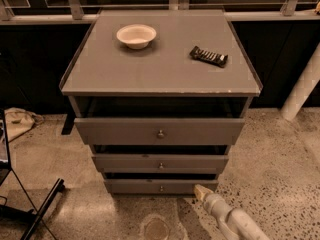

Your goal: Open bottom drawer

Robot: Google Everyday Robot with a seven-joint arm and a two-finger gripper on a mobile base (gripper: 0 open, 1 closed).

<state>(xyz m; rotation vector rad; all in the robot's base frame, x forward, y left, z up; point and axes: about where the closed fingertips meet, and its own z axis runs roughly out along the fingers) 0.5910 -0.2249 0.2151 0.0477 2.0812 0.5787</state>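
Three drawers (pixel 160 131), one bowl (pixel 136 35), one end effector (pixel 202 191) beside bottom drawer (pixel 161 186).

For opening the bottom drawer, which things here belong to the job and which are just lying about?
Job: bottom drawer, lowest of three; its round knob; gripper, low by that drawer's right end, right of the knob.

Lying about: white bowl and dark wrapped bar on the cabinet top; top drawer and middle drawer; pale cloth on the floor, left.

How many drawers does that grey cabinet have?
3, stacked: the top drawer just under the tabletop, the middle drawer below it, and the bottom drawer lowest. The robot's hand is near the bottom drawer's right end.
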